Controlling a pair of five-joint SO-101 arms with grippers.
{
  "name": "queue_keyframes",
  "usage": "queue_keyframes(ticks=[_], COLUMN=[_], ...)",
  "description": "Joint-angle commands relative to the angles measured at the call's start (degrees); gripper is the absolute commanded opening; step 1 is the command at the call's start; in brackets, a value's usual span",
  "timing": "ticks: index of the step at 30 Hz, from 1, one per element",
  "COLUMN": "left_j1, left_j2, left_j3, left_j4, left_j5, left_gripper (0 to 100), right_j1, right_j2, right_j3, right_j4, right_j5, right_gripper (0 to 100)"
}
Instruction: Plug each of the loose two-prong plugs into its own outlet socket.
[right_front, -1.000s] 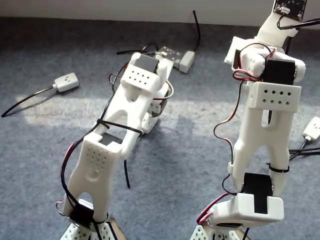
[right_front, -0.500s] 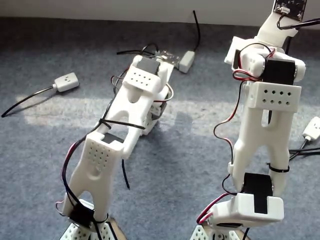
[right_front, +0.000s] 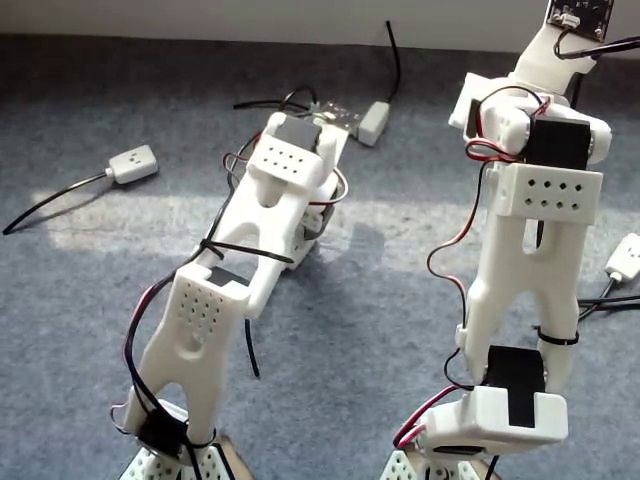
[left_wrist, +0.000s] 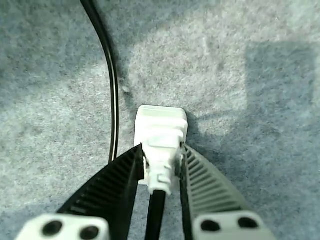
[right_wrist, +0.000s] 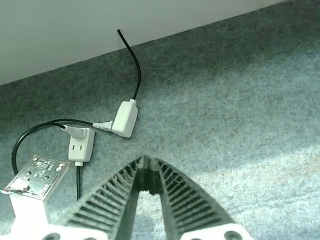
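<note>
So: left hand (left_wrist: 160, 148) clamped on white plug (left_wrist: 161, 125) at the tabletop's (left_wrist: 250, 75) far centre, gripped at the cable end, presumably leaving the front free for a socket. Right hand (right_wrist: 148, 176) closed, empty, held high.

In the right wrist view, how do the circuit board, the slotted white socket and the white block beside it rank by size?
Largest: circuit board, though perhaps nearer the camera.
Then slotted white socket and white block: about alike, not ranked.
</note>
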Motion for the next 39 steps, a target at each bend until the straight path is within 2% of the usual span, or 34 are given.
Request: queue_keyframes(ticks=[1, 19, 24, 28, 30, 34, 39], left_j1=[-1.1, -3.3, -2.9, -3.3, -3.6, -4.4, -5.5], left_j2=[3.3, 8.8, 8.6, 8.5, 8.3, 8.0, 2.2], left_j3=[0.0, 0.4, 1.2, -1.6, -2.4, -3.9, -4.6], left_j4=[-0.3, 0.5, 0.6, 0.6, 0.7, 0.8, 0.9], left_j5=[0.4, 0.4, -3.9, -3.7, -3.4, 3.5, 3.8], left_gripper=[1, 1, 1, 1, 6, 22, 23], right_j1=[-0.4, -0.5, -0.5, -0.5, -0.5, -0.5, -0.5], right_j2=[-2.8, -2.8, -2.8, -2.8, -2.8, -2.8, -2.8], right_j3=[-0.5, -0.5, -0.5, -0.5, -0.5, -0.5, -0.5], right_j4=[-1.4, -1.4, -1.4, -1.4, -1.4, -1.4, -1.4], right_j5=[0.3, 0.3, 0.3, 0.3, 0.3, 0.3, 0.3], right_gripper=[0.6, 0.6, 0.6, 0.6, 0.6, 0.6, 0.6])
